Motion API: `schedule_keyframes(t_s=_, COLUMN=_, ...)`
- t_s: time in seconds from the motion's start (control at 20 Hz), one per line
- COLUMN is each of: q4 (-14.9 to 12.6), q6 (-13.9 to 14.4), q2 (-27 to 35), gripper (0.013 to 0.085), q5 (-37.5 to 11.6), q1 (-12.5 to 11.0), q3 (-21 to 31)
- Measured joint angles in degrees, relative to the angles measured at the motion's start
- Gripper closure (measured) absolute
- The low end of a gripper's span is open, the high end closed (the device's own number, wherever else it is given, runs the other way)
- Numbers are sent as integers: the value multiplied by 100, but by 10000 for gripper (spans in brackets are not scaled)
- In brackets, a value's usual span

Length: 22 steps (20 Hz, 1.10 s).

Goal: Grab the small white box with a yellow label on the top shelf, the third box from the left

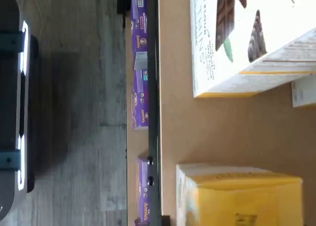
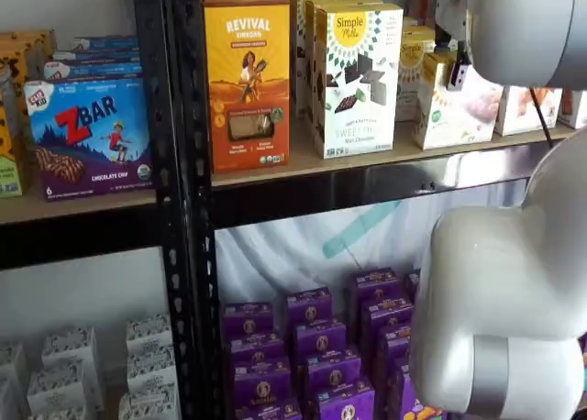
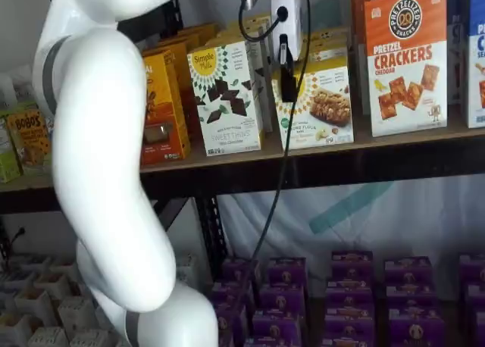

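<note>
I see the gripper (image 3: 288,78) at the small white box (image 3: 317,104), a matte carton on the top shelf's (image 3: 364,164) dull board; its grip I cannot tell.

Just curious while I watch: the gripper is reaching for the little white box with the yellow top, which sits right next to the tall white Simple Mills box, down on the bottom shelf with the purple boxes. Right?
Not quite. The small white box stands on the top shelf, beside the Simple Mills box, as both shelf views show. The purple boxes are below. The gripper is at it.

"Simple Mills" white box (image 2: 357,79), "ZBAR" purple box (image 2: 88,138), "CRACKERS" orange-topped box (image 3: 405,59)
</note>
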Motion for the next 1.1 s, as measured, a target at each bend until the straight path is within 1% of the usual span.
schedule_keyframes(t_s=0.05, q4=8, q6=0, q2=4, gripper=530, q5=2, q1=-3, q3=-5)
schedule_keyframes(t_s=0.25, q4=38, q6=-19, q2=27, gripper=530, q5=7, q1=-28, q3=-41)
schedule_keyframes(t_s=0.35, q4=47, q6=-30, q2=46, gripper=610, q5=33, q1=-44, q3=-72)
schedule_keyframes(t_s=0.6, q4=59, q6=-51, q2=50, gripper=610, q5=38, q1=-68, q3=-82)
schedule_keyframes(t_s=0.65, q4=65, q6=-55, q2=56, gripper=650, q5=55, q1=-74, q3=-91)
schedule_keyframes(t_s=0.85, q4=80, q6=-63, q2=51, gripper=650, q5=73, q1=-86, q3=-95)
schedule_keyframes(t_s=1.1, q4=54, q6=-30, q2=-18, gripper=650, q5=312, q1=-76, q3=-133)
